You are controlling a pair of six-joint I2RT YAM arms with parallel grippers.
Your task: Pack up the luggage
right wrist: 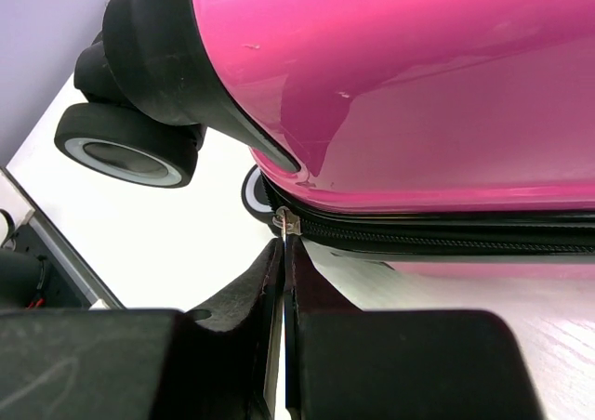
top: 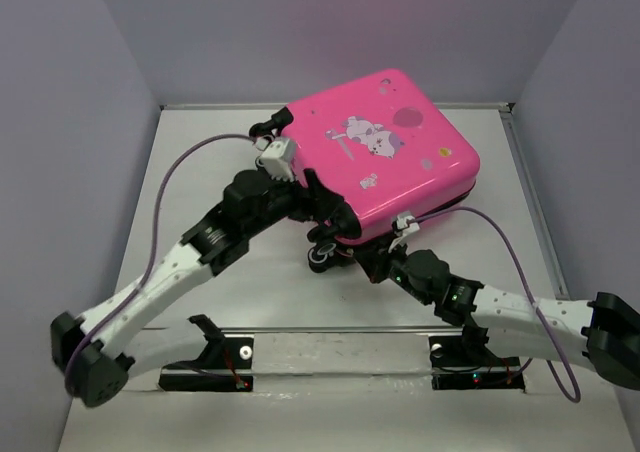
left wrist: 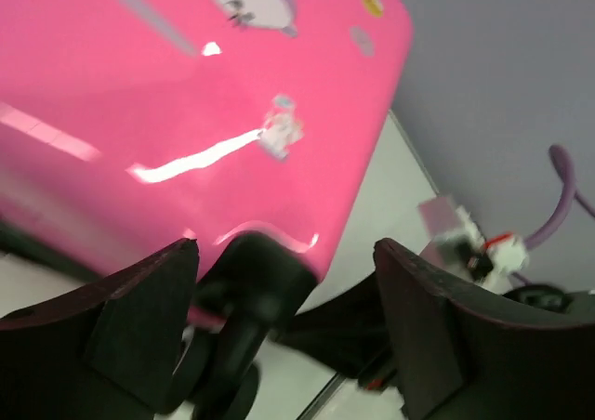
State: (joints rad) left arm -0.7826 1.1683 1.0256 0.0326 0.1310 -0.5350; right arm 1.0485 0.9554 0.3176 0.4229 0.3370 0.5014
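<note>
The hot-pink luggage point(top: 385, 157) lies closed on the white table, lid up with its cartoon print showing, one black wheel point(top: 322, 257) at its near-left corner. My left gripper point(top: 322, 204) is open at that corner; in the left wrist view point(left wrist: 286, 253) its fingers straddle the black wheel housing point(left wrist: 251, 285) under the pink shell point(left wrist: 186, 85) without closing on it. My right gripper point(top: 378, 262) is at the near edge. In the right wrist view point(right wrist: 284, 248) it is shut on the metal zipper pull point(right wrist: 288, 223) at the end of the closed black zipper point(right wrist: 446, 234).
Grey enclosure walls surround the table on the left, back and right. A metal rail point(top: 340, 332) with both arm bases runs along the near edge. Purple cables point(top: 185, 167) loop above both arms. A second wheel point(right wrist: 125, 150) shows left of the zipper pull.
</note>
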